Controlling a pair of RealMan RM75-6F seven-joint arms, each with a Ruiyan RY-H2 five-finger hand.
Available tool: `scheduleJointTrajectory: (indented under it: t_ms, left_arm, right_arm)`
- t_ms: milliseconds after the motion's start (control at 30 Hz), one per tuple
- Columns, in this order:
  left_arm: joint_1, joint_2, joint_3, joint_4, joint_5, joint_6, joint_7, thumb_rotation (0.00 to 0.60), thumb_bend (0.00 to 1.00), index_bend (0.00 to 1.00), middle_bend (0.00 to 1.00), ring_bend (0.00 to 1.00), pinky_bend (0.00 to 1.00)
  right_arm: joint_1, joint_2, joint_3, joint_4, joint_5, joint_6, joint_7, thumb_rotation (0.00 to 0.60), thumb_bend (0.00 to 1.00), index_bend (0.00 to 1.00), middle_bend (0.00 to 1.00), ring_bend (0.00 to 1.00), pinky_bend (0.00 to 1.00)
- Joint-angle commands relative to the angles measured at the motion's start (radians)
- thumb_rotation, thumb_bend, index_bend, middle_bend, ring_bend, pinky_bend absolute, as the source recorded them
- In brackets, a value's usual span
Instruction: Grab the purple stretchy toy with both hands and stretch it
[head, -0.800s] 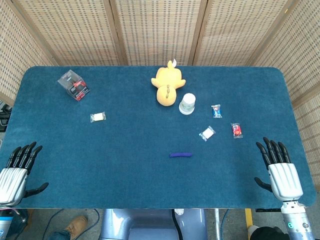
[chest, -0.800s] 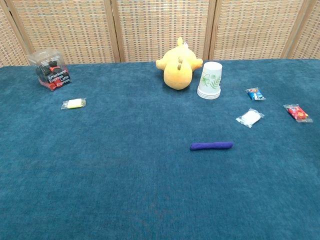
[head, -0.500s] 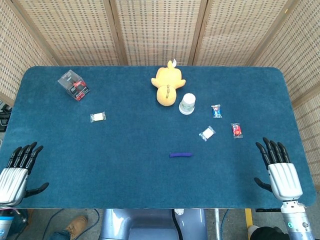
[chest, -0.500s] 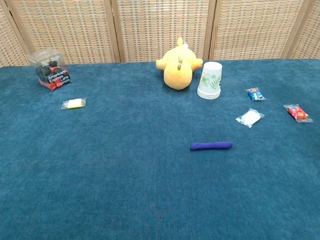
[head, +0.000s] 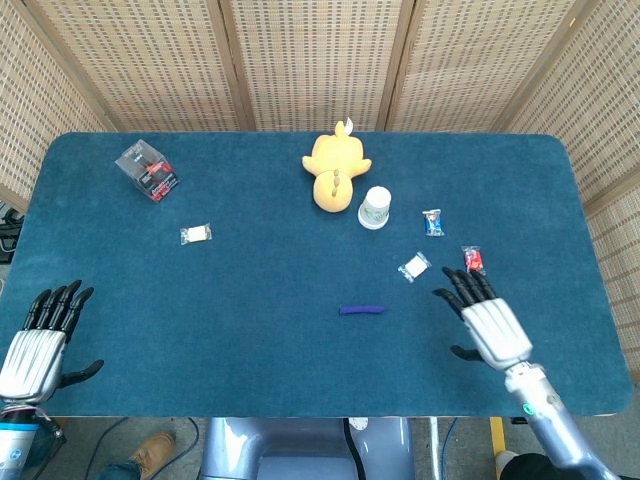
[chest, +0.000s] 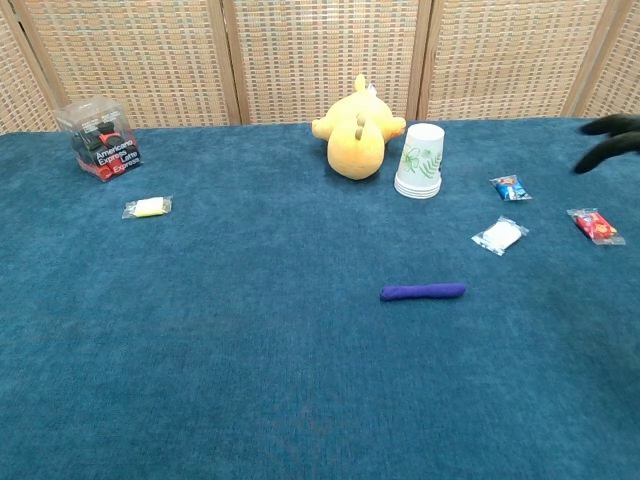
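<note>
One counter, blue, fills most of the frame; the plush lies at upper centre with the cup just beside it; the right robot hand, lower right, is released with fingers spread, near the toy; the left robot hand, lower left, is likewise released; the purple toy lies flat at lower centre, untouched.

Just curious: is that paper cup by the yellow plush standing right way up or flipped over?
Flipped over: the paper cup stands upright on its wider rim, narrow base on top.
</note>
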Motion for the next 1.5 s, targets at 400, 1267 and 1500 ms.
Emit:
scheduleJointTrajectory:
  t_ms: [400,1267,1500]
  left_arm:
    - [-0.024,-0.042,-0.028,0.027,-0.061,-0.032,0.031,0.600,0.00,0.00,0.00,0.00,0.00]
    - [-0.043,-0.034,-0.028,0.030,-0.101,-0.064,0.008,0.600,0.00,0.00,0.00,0.00,0.00]
    - [-0.044,-0.036,-0.024,0.029,-0.100,-0.064,0.013,0.600,0.00,0.00,0.00,0.00,0.00]
  right_arm:
    - [0.300,-0.318,0.138,0.192,0.395,-0.277,-0.083,0.600,0.28,0.41,0.00,0.00,0.00]
    - [0.391,-0.529,0.082,0.365,0.629,-0.246,-0.236,0.600,0.46,0.49,0.00,0.00,0.00]
    - [0.389,-0.529,0.075,0.379,0.632,-0.250,-0.220,0.600,0.49,0.50,0.00,0.00,0.00]
